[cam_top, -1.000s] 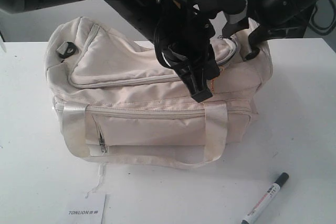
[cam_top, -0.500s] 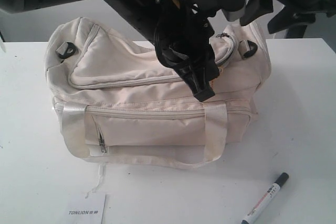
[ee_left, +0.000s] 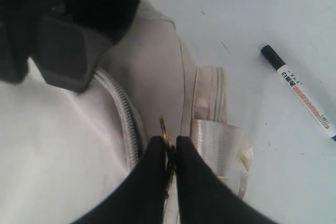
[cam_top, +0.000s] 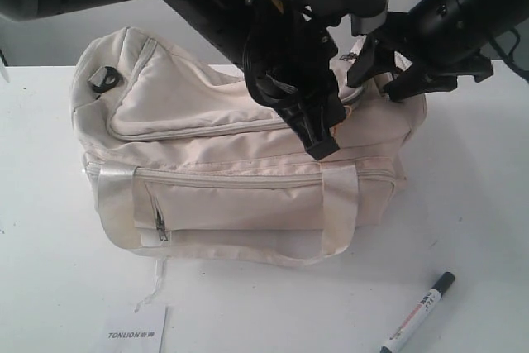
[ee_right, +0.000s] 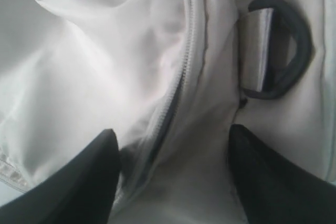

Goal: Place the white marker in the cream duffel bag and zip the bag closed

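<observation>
The cream duffel bag (cam_top: 223,171) stands mid-table with its top flap lying down. My left gripper (cam_top: 321,146) is shut on a small brass zipper pull (ee_left: 163,128) at the flap's front right corner, beside the shiny strap (ee_left: 218,145). My right gripper (cam_top: 384,76) hangs open over the bag's right end, its fingers straddling the zipper line (ee_right: 181,85) next to a dark end ring (ee_right: 286,51), with only fabric between them. The white marker (cam_top: 418,312) lies on the table in front of the bag's right side, its black cap (ee_left: 272,55) pointing towards the bag.
A flat white card printed "TONLION" (cam_top: 136,332) lies at the table's front edge, left of centre. A loose thread (cam_top: 155,283) trails from the bag's front. Bare white tabletop (cam_top: 463,204) surrounds the marker. The left arm's black links and cables (cam_top: 281,47) cross above the flap.
My right gripper rose off the bag's right end, then came back down onto it, still open. The left gripper, the bag and the marker have stayed put.
</observation>
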